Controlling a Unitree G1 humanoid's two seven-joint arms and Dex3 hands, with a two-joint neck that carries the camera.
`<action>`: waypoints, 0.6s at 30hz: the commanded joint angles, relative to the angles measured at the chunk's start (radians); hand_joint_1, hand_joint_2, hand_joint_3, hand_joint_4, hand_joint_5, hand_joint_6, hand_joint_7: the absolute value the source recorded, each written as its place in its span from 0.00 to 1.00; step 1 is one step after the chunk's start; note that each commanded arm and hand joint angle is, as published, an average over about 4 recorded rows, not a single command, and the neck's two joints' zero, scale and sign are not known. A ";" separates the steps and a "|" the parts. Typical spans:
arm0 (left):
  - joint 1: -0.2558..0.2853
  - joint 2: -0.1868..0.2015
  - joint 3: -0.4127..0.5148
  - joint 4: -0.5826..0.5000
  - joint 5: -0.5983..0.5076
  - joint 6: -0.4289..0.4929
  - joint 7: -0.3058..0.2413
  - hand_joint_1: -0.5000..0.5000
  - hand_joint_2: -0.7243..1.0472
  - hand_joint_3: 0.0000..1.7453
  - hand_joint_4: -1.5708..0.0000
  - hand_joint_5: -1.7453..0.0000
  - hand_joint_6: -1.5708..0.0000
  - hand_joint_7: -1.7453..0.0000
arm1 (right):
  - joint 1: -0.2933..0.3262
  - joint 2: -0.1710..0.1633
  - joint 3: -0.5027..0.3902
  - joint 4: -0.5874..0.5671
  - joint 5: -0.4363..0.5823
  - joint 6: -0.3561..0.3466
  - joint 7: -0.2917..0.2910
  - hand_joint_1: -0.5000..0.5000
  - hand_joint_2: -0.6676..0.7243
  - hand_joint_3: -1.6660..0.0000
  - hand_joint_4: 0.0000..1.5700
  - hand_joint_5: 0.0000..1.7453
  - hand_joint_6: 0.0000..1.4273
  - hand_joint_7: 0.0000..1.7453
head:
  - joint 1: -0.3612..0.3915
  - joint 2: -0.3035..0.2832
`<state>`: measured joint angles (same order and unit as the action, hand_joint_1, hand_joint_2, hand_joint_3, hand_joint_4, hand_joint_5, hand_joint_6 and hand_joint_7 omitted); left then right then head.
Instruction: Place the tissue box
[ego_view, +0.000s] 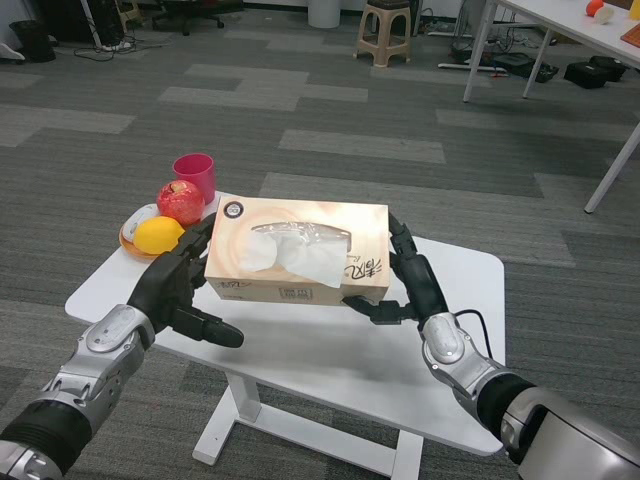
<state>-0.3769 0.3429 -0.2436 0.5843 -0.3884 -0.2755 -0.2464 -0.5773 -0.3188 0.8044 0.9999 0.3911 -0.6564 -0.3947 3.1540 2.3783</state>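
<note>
Clearly the white worktop was the biggest thing in front of me, and above its middle I had the tissue box lifted clear of the surface, clamped between both hands. My left hand pressed the box's left end with its fingers curled against it; my right hand pressed the right end, fingers wrapped around the lower corner, so both were grasping the box. I judged the hold as a squeeze from the ends rather than a true grip: if either arm eased outward before the box touched down, it could slip and drop, or tip toward me. The box's long axis ran left to right across my view, its opening with the tissue facing up and slightly toward me. At the worktop's far left corner sat a pink cup, a red apple and a lemon on a small plate, near enough for a careless leftward swing to knock them.
</note>
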 joint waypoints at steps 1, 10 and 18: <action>-0.021 -0.041 -0.033 -0.043 0.018 0.017 -0.047 1.00 0.40 0.00 1.00 0.53 1.00 0.92 | -0.009 0.044 0.019 -0.028 -0.029 -0.032 0.045 0.04 0.09 0.57 0.20 0.17 0.22 0.28 | -0.001 -0.003; -0.029 -0.038 -0.041 -0.008 0.035 0.052 -0.047 1.00 0.40 0.00 1.00 0.53 1.00 0.92 | 0.005 0.044 0.016 0.020 -0.029 -0.032 0.045 0.04 0.09 0.57 0.20 0.17 0.22 0.28 | -0.001 -0.009; -0.043 -0.038 -0.065 0.058 0.046 0.053 -0.047 1.00 0.40 0.00 1.00 0.53 1.00 0.92 | 0.005 0.048 0.023 0.077 -0.029 -0.031 0.045 0.04 0.09 0.57 0.21 0.17 0.22 0.28 | 0.000 -0.015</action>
<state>-0.3928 0.3314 -0.2789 0.6386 -0.3524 -0.2166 -0.2473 -0.5659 -0.2989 0.8127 1.0773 0.3878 -0.6623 -0.3786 3.1543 2.3647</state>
